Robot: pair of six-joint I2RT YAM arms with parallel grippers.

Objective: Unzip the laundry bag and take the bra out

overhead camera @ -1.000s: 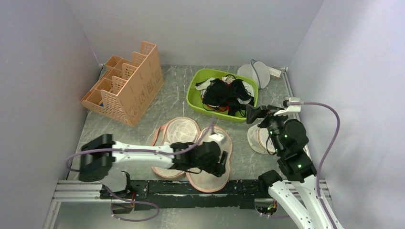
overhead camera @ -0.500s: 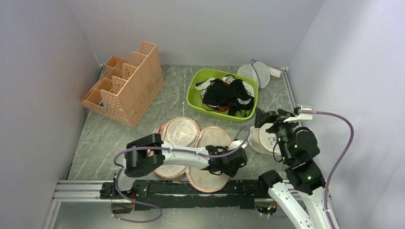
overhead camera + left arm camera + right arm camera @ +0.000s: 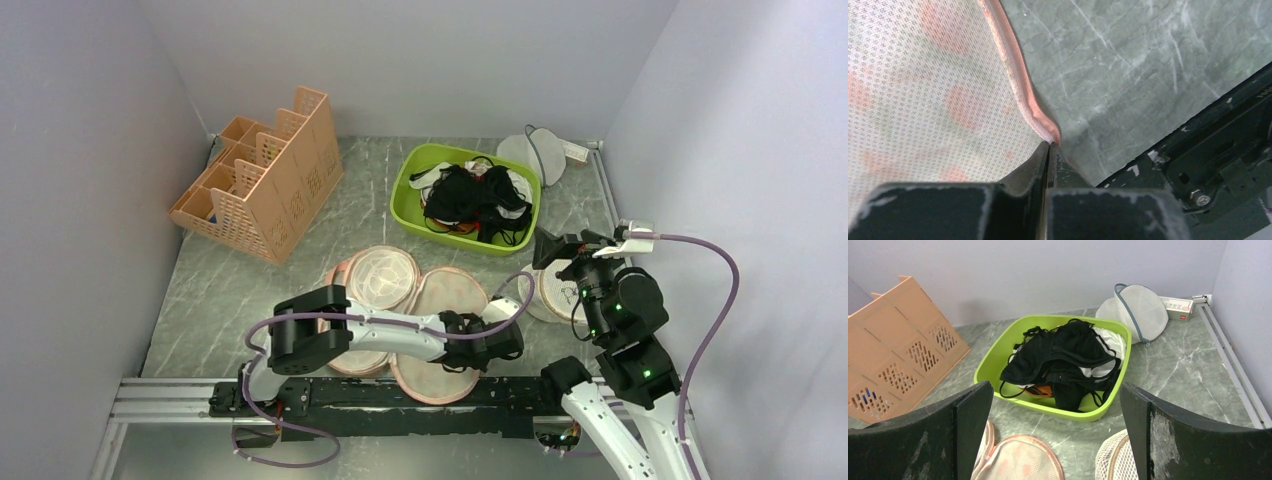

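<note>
The laundry bag (image 3: 445,300) lies flat near the table's front edge: beige, peanut-shaped, pink-trimmed. A second bag like it (image 3: 378,275) overlaps it on the left. My left gripper (image 3: 512,345) sits low at the bag's right edge. In the left wrist view its jaws (image 3: 1049,146) are pressed together, and the pink trim (image 3: 1020,100) of the printed fabric (image 3: 923,90) runs into the tips. My right gripper (image 3: 560,247) hangs above the table at the right with its fingers wide apart (image 3: 1054,390), holding nothing. One lobe of the bag (image 3: 1018,460) shows below it. The bra is hidden.
A green bin (image 3: 405,215) behind the bags holds black and other garments (image 3: 1063,352). A round white mesh pouch (image 3: 555,295) lies under the right arm, another (image 3: 1138,307) at the back. An orange organizer (image 3: 265,180) stands back left. A black rail (image 3: 1218,150) borders the near edge.
My left arm swung right across the bag and its gripper closed at the bag's right edge. The right arm shifted slightly right at first, then stayed still and open.
</note>
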